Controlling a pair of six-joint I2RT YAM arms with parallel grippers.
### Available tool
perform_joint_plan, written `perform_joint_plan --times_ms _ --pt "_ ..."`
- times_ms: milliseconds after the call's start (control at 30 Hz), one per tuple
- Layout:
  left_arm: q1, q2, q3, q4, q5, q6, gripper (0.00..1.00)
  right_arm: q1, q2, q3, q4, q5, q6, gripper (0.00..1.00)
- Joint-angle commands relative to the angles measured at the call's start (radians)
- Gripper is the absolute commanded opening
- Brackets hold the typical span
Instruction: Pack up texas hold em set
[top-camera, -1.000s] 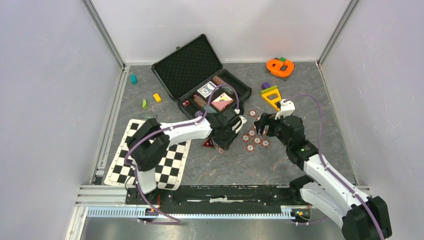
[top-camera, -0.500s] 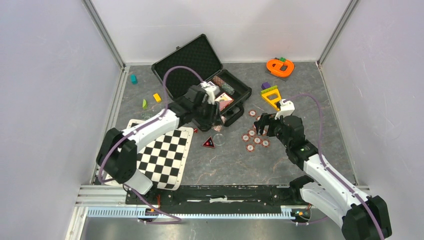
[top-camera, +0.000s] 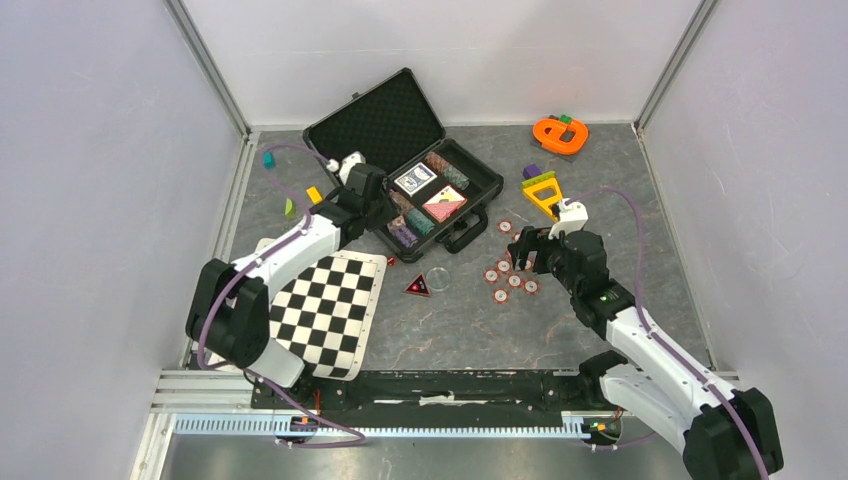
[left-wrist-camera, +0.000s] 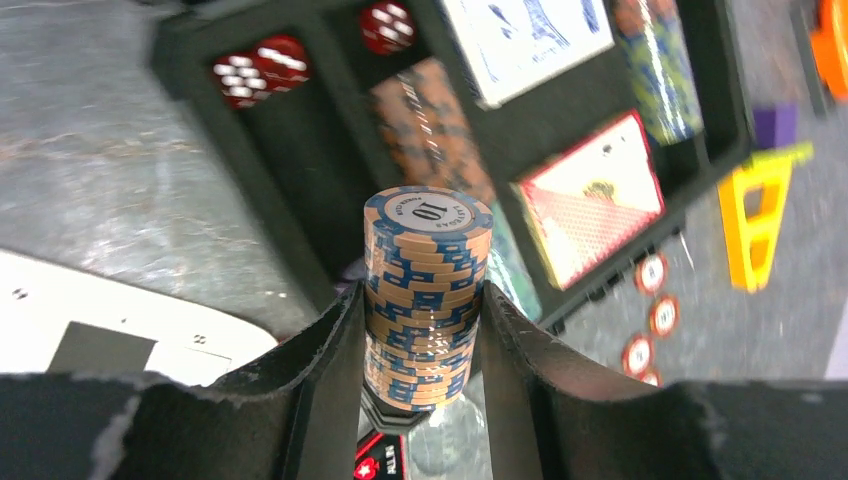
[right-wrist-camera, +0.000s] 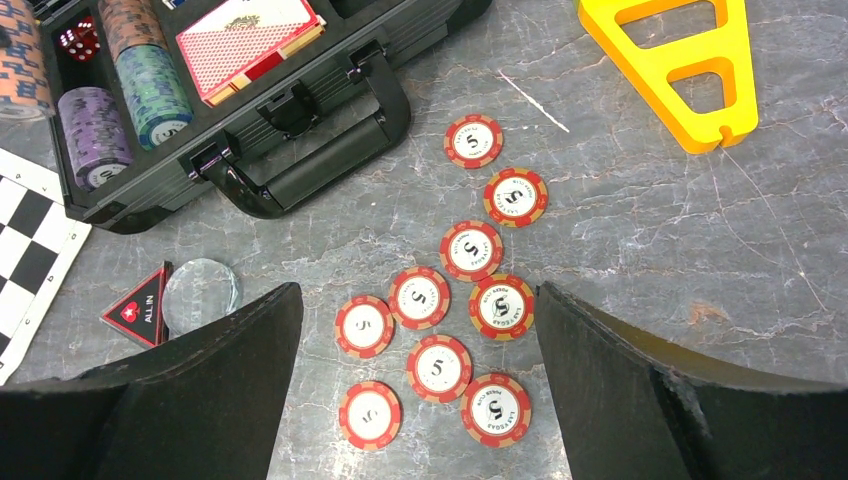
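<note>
A blue-and-orange chip stack (left-wrist-camera: 428, 290) is being held upright by the half-closed left gripper (left-wrist-camera: 425, 320) over the open case (top-camera: 375, 130), where cards (right-wrist-camera: 250, 35), dice (left-wrist-camera: 255, 68) and other stacks (right-wrist-camera: 155, 90) are already being stored. Nine red chips (right-wrist-camera: 470, 250) are being left loose on the table (right-wrist-camera: 650, 260) under the wide-open, empty right gripper (right-wrist-camera: 418, 310), bounded by case handle (right-wrist-camera: 320, 165) and yellow toy (right-wrist-camera: 680, 80).
</note>
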Motion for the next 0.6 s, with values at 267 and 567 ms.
perform_joint_plan --times_ms 267,567 --pt "0.012 -0.042 0.066 -0.022 -0.392 -0.297 0.02 0.003 0.015 -0.008 0.037 -0.002 -0.006 0.91" --pt "0.018 0.004 0.070 -0.033 -0.429 -0.402 0.02 0.003 0.011 -0.011 0.036 -0.004 -0.007 0.91"
